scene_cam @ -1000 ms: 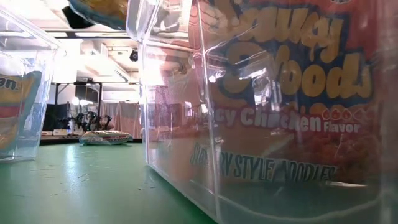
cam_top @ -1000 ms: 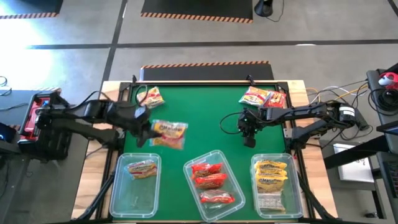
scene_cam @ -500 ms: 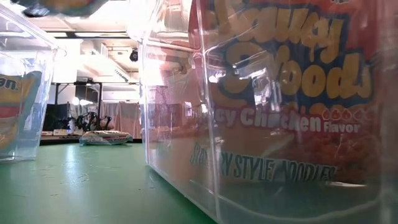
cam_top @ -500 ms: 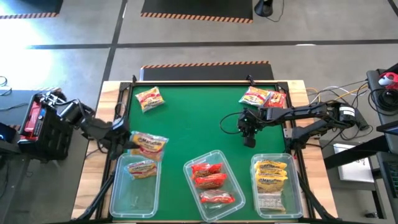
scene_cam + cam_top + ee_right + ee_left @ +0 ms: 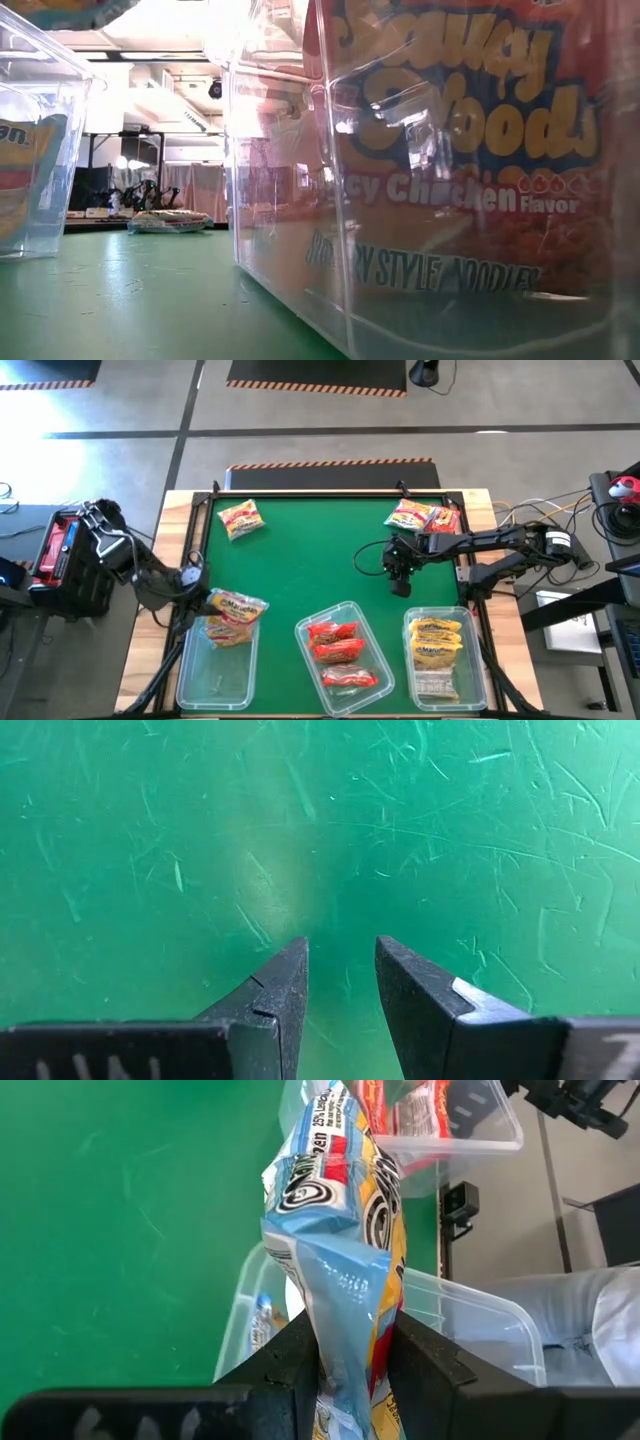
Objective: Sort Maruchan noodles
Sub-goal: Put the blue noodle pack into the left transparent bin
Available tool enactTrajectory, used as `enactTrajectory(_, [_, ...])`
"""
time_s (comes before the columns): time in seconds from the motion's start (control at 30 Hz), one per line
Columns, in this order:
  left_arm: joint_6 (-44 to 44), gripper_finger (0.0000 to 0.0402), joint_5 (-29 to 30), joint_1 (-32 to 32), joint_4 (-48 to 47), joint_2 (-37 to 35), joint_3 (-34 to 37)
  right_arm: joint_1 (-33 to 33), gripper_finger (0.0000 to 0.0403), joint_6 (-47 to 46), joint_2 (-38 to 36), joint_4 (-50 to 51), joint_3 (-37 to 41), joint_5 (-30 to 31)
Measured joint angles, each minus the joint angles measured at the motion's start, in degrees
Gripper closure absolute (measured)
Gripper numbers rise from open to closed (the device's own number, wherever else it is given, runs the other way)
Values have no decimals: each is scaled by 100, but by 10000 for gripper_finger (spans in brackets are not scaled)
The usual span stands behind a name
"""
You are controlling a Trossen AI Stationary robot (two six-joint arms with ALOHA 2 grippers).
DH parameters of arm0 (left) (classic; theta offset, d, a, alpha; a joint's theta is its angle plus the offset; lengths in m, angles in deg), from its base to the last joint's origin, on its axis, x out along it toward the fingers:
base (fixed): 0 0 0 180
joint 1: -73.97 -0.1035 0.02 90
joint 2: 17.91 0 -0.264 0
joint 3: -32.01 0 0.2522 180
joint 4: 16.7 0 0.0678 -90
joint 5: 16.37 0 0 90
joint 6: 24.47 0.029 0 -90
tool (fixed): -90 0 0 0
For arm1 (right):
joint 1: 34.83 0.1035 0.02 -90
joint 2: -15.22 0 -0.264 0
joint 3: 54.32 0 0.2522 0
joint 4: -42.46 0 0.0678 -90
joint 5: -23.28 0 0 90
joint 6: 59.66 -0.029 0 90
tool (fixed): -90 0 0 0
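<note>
My left gripper [image 5: 197,600] is shut on a yellow-and-orange Maruchan noodle packet [image 5: 236,608], held over the far end of the left clear bin [image 5: 190,678]. Its blue back shows in the left wrist view [image 5: 340,1210]. That bin holds one like packet [image 5: 228,631]. Red packets [image 5: 338,653] lie in the middle bin and yellow ones [image 5: 436,640] in the right bin. Loose packets lie on the green mat at the far left [image 5: 240,517] and far right [image 5: 425,517]. My right gripper [image 5: 400,582] [image 5: 342,982] rests part open on bare mat at the mid right. My left gripper pinches one end of the packet [image 5: 345,1335] between its two fingers [image 5: 425,1360]. The fingers come from the table's left, slanting down. The packet reaches out beyond the fingertips toward the table's right, lifted clear above the left bin.
The three clear bins stand in a row along the near edge, and the middle one [image 5: 420,200] fills the low view. Bare green mat [image 5: 320,550] lies between the two arms. A black frame [image 5: 330,493] borders the mat.
My left gripper has swung toward the table's left and near edges, still shut on the packet. The packet has travelled, lifted clear, from over the mat's left middle to above the far end of the left bin.
</note>
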State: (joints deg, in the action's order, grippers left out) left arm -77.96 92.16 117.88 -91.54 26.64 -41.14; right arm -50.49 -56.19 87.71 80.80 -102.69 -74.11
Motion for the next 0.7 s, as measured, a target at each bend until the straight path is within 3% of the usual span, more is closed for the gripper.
enactTrajectory(0.37, [-969,316,413,786,-104,318,73,-1,294,7,0,-1,0,0])
enactTrajectory(0.7, [-2226,316,932,1485,-765,806,277,0,294,1,0,-1,0,0])
